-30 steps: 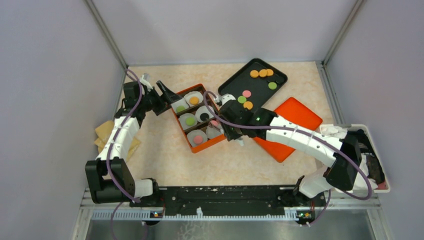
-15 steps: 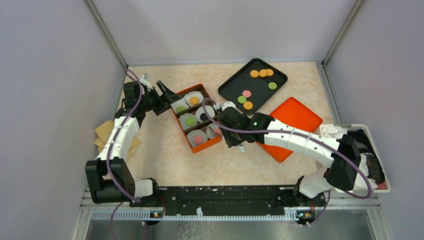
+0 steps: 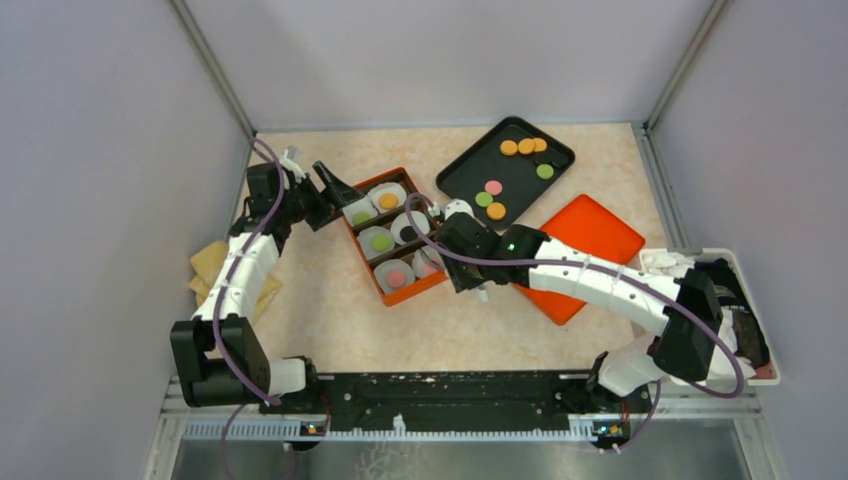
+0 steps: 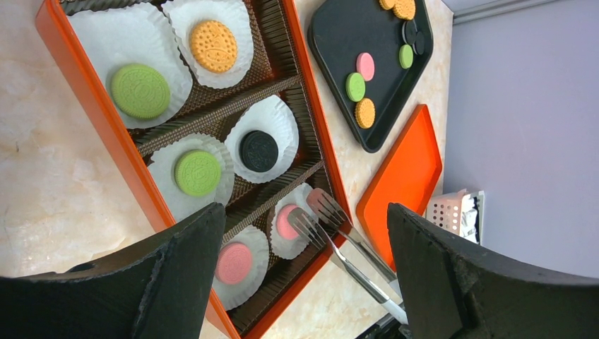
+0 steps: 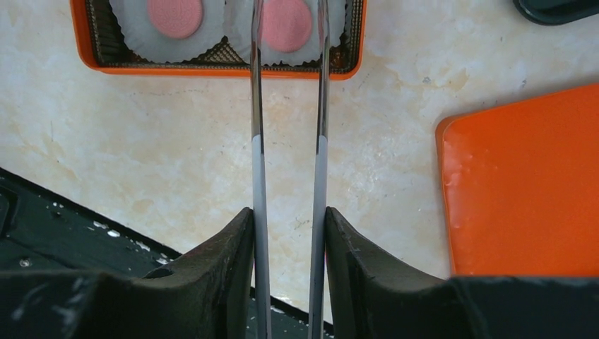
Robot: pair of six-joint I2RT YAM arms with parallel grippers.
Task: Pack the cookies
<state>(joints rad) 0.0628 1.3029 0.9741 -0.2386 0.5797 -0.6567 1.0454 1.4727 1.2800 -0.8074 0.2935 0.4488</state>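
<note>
Six cookies packed in white paper cups inside the orange box, two to a compartment: green and orange at the far end, green and black in the middle, two pink at the near end. All six plain only from the left wrist. From the right wrist, just the two pink ones behind the box's near wall. More cookies, orange, green, pink and dark, loose on the black tray beyond the box. Metal tongs reaching over that near wall, tips apart on either side of the right-hand pink cookie; touching it or above it, impossible to tell. Right jaws clamped on the tongs' two arms, shown closely only at the right wrist. Left jaws wide apart with nothing between, at the box's far left corner in the top view. Orange lid flat on the counter right of the box, partly beneath the right arm. White basket past the lid. Tan cloth at the left edge, caught by the top view alone.
</note>
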